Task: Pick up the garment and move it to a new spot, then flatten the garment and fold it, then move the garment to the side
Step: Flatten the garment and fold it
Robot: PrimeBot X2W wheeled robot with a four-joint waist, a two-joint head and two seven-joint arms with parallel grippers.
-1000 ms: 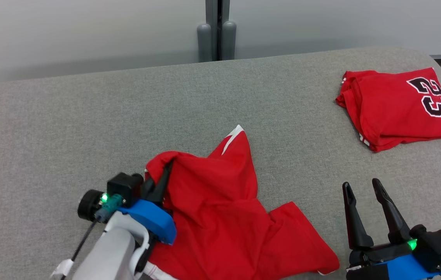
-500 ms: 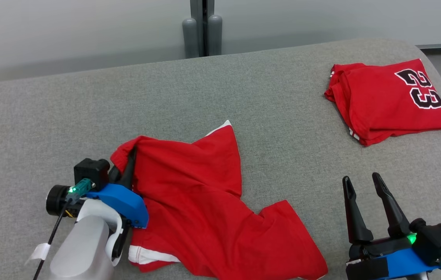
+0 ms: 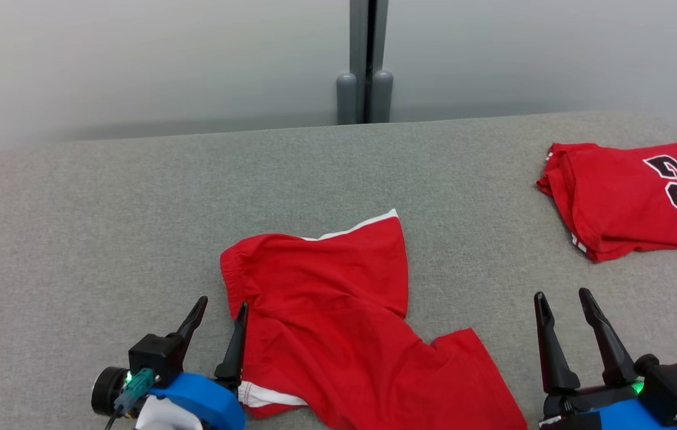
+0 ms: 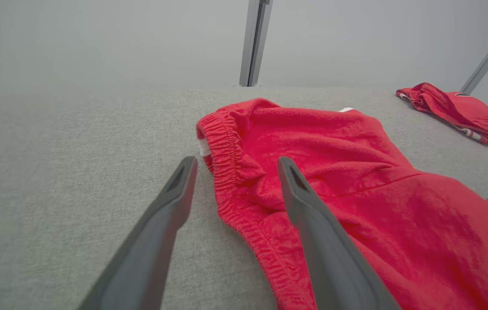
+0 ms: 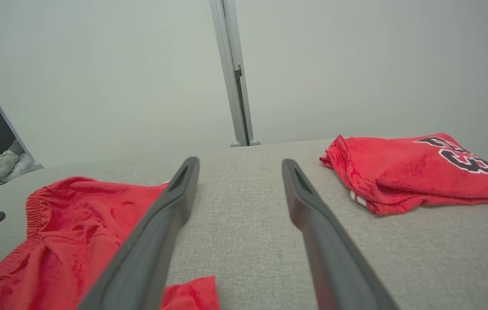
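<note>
Red shorts (image 3: 338,310) with white trim lie loosely spread on the grey surface, elastic waistband toward the left. My left gripper (image 3: 222,306) stands open at the lower left, its right finger touching the waistband edge; the wrist view shows the waistband (image 4: 227,163) between and just beyond the two fingers, nothing gripped. The shorts (image 5: 76,232) also lie at the lower left of the right wrist view. My right gripper (image 3: 562,296) is open at the lower right, over bare fabric surface, well apart from the shorts.
A folded red jersey (image 3: 631,197) with a black "23" lies at the far right of the grey padded table (image 3: 135,209). A grey post (image 3: 365,89) and pale wall stand behind. Shoes (image 5: 5,165) sit on the floor at the left.
My left gripper has let go of the shorts' waistband, opened and drawn back toward me. The shorts now lie flatter. The head camera has shifted, so the whole scene moved.
</note>
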